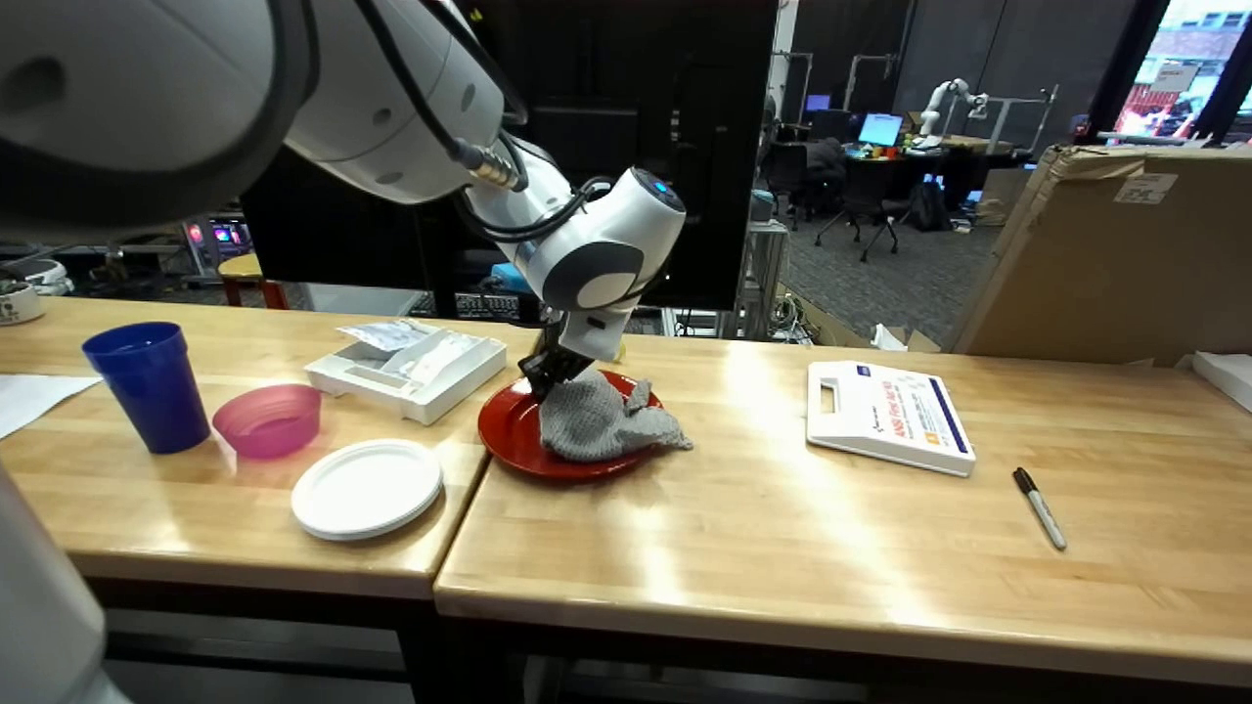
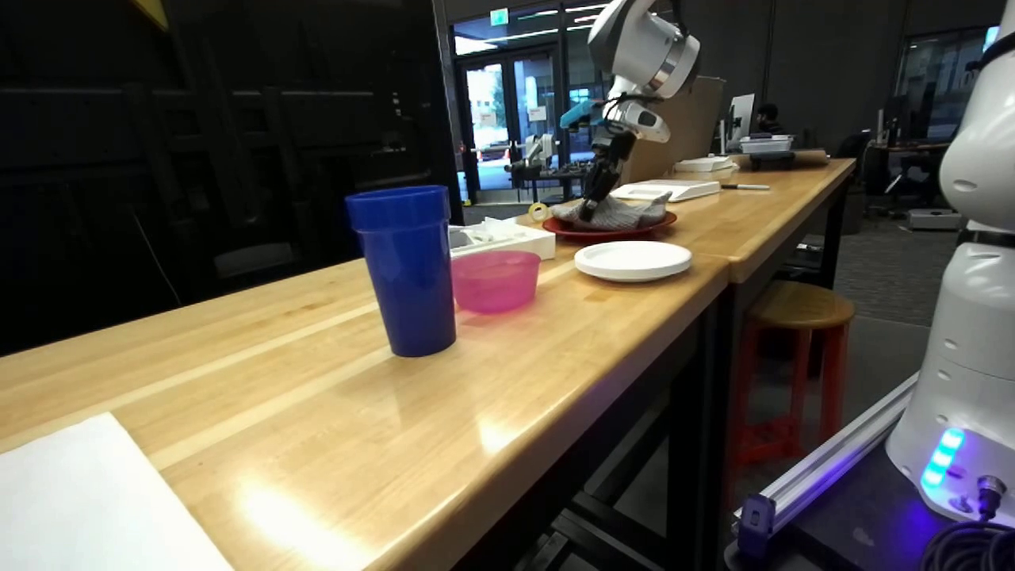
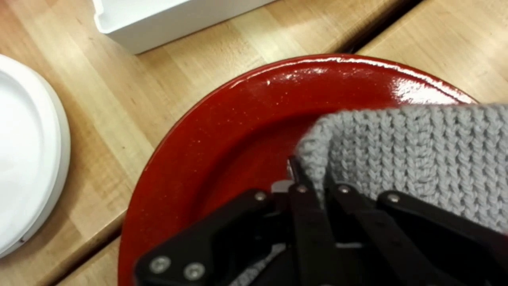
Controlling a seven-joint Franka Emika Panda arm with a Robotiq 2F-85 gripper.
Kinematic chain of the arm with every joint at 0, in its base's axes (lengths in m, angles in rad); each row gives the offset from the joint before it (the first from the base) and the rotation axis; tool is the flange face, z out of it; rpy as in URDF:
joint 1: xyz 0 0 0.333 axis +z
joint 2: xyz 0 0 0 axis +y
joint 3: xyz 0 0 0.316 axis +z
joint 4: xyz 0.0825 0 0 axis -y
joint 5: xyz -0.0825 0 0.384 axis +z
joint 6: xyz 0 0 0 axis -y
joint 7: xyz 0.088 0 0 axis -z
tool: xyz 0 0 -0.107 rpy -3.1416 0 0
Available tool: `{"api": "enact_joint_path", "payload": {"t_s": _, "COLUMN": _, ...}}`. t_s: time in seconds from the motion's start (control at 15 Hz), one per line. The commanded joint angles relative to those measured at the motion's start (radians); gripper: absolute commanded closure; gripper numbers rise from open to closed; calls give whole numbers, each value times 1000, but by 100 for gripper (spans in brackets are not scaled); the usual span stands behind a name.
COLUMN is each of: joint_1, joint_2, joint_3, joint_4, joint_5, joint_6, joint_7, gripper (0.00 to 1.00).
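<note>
Gripper (image 3: pixel 310 174), lower centre of the wrist view: jaws pinching the edge of cloth (image 3: pixel 408 151). Cloth lies on red plate (image 3: pixel 222 119); white plates (image 3: pixel 24 151) stand at left edge.

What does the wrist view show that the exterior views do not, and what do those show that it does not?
Only the wrist view shows, close up, the edge of the cloth pinched in the gripper; in the exterior views this detail is too small to see.

Only the exterior views show the blue cup, the first aid case and the marker.

All share the red plate, white plates, white box, cloth and gripper.
</note>
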Motion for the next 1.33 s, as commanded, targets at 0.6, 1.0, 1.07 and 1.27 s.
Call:
{"api": "enact_joint_path", "payload": {"t_s": 0.6, "joint_1": -74, "joint_2": -184, "joint_3": -43, "joint_4": 5, "joint_5": -39, "joint_6": 206, "joint_7": 41, "gripper": 99}}
{"api": "enact_joint_path", "payload": {"t_s": 1.0, "joint_1": -127, "joint_2": -202, "joint_3": -49, "joint_4": 2, "joint_5": -103, "joint_6": 313, "joint_7": 159, "gripper": 99}}
{"api": "enact_joint_path", "payload": {"t_s": 1.07, "joint_1": -140, "joint_2": -200, "joint_3": -48, "joint_4": 6, "joint_5": -141, "joint_6": 326, "joint_7": 218, "gripper": 99}}
{"api": "enact_joint_path", "payload": {"t_s": 1.27, "joint_1": -177, "joint_2": -199, "joint_3": -48, "joint_4": 10, "joint_5": -274, "joint_6": 320, "joint_7": 387, "gripper": 99}}
